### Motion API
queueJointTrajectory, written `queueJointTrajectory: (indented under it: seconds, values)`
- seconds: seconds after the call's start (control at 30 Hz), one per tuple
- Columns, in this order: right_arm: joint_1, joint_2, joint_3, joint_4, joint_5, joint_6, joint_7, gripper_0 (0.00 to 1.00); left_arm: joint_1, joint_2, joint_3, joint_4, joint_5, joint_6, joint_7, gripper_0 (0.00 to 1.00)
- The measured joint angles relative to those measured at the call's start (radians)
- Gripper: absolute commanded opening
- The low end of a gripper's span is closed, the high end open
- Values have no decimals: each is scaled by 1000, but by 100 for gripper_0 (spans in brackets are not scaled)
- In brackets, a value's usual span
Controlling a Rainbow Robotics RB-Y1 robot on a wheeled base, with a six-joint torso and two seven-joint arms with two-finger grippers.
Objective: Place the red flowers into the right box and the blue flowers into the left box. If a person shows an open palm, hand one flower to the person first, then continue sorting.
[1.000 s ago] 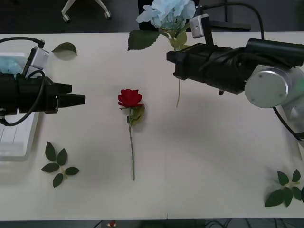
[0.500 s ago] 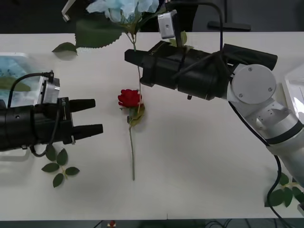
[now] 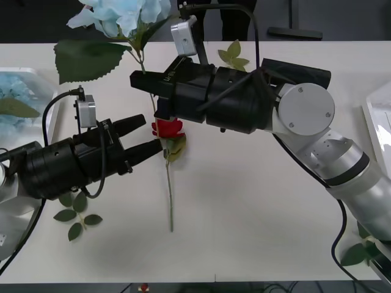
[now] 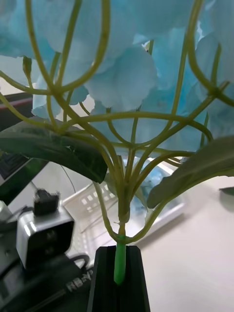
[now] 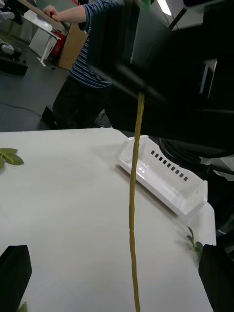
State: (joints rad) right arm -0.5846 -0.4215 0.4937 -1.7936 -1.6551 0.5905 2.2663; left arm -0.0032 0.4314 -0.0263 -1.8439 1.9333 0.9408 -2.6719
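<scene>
While the handover is taking shape above the table:
Right gripper (image 3: 142, 81): fingers are clamping the blue flower (image 3: 122, 15) by its stem, just under the head, and carrying it upright over the rose (image 3: 167, 128).
Left gripper (image 3: 146, 135): fingers are standing apart on either side of the hanging stem (image 5: 133, 209), not touching it.
Blue flower: it is looking light but top-heavy, with a thin, bendy stem; the mid-stem seems the safest hold, since the petals would crush.
Left box (image 3: 18, 79): it is waiting at the table's left edge, already holding blue blooms.
</scene>
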Motion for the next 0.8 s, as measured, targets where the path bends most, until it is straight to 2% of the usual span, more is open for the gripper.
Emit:
queueJointTrajectory:
  seconds: [0.2, 0.23, 0.3, 0.33, 0.37, 0.8]
  values:
    - [-16, 12, 23, 0, -40, -1, 8, 0, -17, -4, -48, 0, -11, -53, 0, 100]
    - [-16, 12, 26, 0, -40, -1, 16, 0, -23, -4, -54, 0, -11, -67, 0, 97]
    - [-16, 12, 26, 0, -40, -1, 32, 0, -36, -5, -68, 0, -11, -95, 0, 56]
    - [-16, 12, 26, 0, -40, -1, 33, 0, -42, -5, -73, 0, -11, -103, 0, 15]
    - [-16, 12, 26, 0, -40, -1, 33, 0, -48, -5, -77, 0, -11, -107, 0, 0]
    - [-16, 12, 26, 0, -40, -2, 33, 0, -65, -17, -78, 0, -43, -109, 0, 0]
